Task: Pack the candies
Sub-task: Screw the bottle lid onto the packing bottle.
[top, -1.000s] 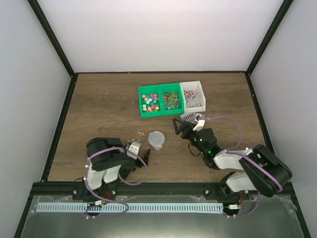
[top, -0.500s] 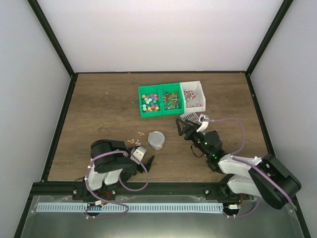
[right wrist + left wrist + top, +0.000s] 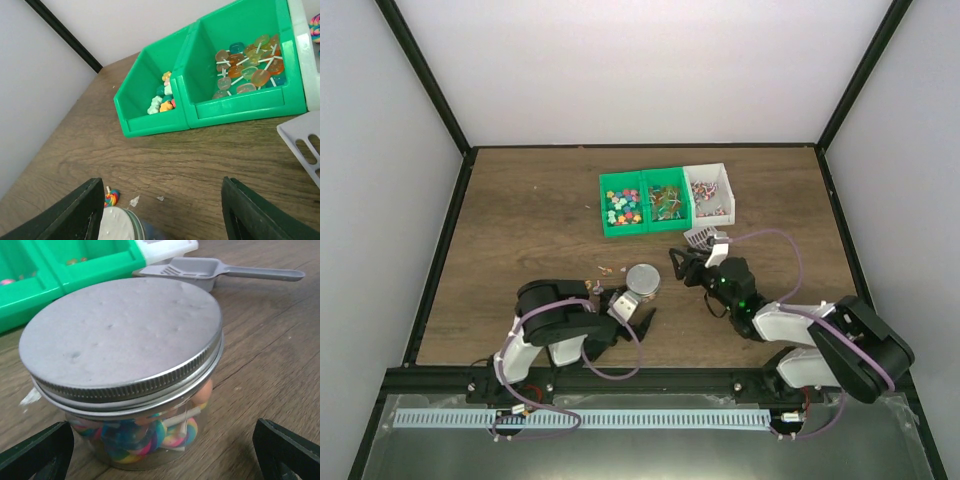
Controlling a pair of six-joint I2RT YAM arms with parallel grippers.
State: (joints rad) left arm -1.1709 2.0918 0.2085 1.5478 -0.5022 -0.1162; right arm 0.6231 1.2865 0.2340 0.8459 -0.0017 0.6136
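Note:
A clear jar with a metal screw lid (image 3: 642,282) stands on the wooden table, with rainbow lollipops inside (image 3: 150,437). My left gripper (image 3: 628,306) is open, its fingers wide on either side of the jar (image 3: 125,340), the left one touching it. My right gripper (image 3: 687,262) is open and empty, just right of the jar, whose lid edge shows in the right wrist view (image 3: 120,225). The candies lie in two green bins (image 3: 623,207) (image 3: 165,97) and a white bin (image 3: 711,194). The grey scoop (image 3: 700,237) (image 3: 200,272) lies in front of the bins.
A few loose lollipops lie on the table left of the jar (image 3: 603,268), one by the lid (image 3: 111,196). Small white scraps (image 3: 134,201) lie nearby. Black frame posts and white walls bound the table.
My left gripper has moved right and forward until its fingers straddle the jar. My right gripper has shifted slightly, staying open beside the jar.

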